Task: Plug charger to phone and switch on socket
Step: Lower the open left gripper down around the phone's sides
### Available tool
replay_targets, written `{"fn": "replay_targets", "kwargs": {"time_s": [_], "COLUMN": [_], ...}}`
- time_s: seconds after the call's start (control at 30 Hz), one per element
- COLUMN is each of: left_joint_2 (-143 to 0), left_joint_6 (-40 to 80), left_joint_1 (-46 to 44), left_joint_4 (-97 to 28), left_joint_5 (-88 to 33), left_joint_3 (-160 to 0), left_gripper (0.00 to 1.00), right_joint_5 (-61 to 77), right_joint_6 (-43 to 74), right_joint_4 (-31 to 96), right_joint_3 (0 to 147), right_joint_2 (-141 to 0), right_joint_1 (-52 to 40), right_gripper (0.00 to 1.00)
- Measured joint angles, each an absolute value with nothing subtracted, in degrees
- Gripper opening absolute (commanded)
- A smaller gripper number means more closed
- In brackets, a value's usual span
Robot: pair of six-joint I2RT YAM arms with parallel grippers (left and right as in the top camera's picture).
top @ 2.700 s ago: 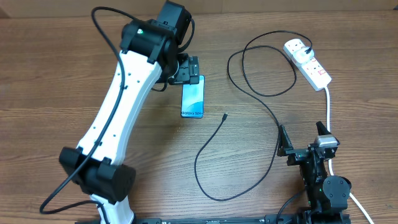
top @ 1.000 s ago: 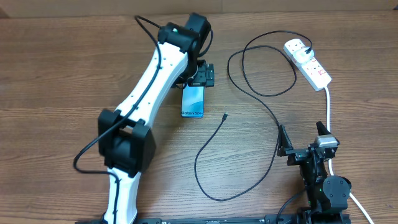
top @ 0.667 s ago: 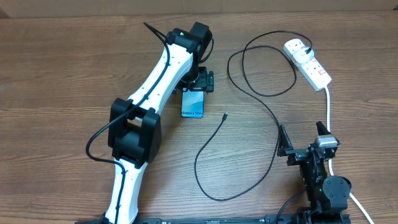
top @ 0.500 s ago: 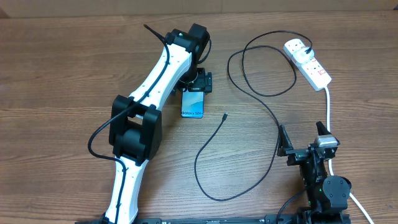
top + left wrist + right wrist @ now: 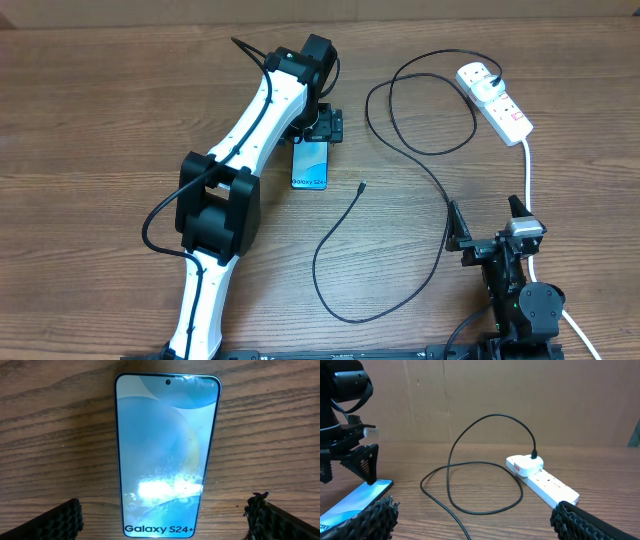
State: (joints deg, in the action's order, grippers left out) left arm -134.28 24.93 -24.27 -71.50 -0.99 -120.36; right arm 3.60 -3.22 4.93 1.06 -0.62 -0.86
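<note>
Wood table (image 5: pixel 100 120), one phone (image 5: pixel 310 168), top end hidden under the left gripper (image 5: pixel 320 135), fingers spread wide. One charger (image 5: pixel 495 416), one socket (image 5: pixel 495 100). Right gripper (image 5: pixel 487 225) gaping too, empty.

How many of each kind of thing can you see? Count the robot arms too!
Phone: 1
Charger cable: 1
Power strip: 1
Robot arms: 2
Total: 5
</note>
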Motion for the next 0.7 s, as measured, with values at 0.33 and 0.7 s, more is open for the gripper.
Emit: {"fn": "replay_targets", "kwargs": {"time_s": [0.33,0.7], "left_joint_2": [-135.94,-137.32], "left_joint_6": [24.95,24.95], "left_joint_1": [-24.27,-24.27], "left_joint_4": [-71.50,-71.40], "left_joint_5": [-0.60,-0.60], "left_joint_3": [-120.36,-120.36], "left_gripper": [1.00,1.00], "right_joint_5": [3.60,3.60], "right_joint_6": [-3.20,-3.20], "right_joint_4": [4.95,4.95], "right_joint_3": [1.06,1.06], "right_joint_2": [-0.62,-0.62], "right_joint_1": [-0.86,-0.86], "right_gripper": [1.00,1.00]}}
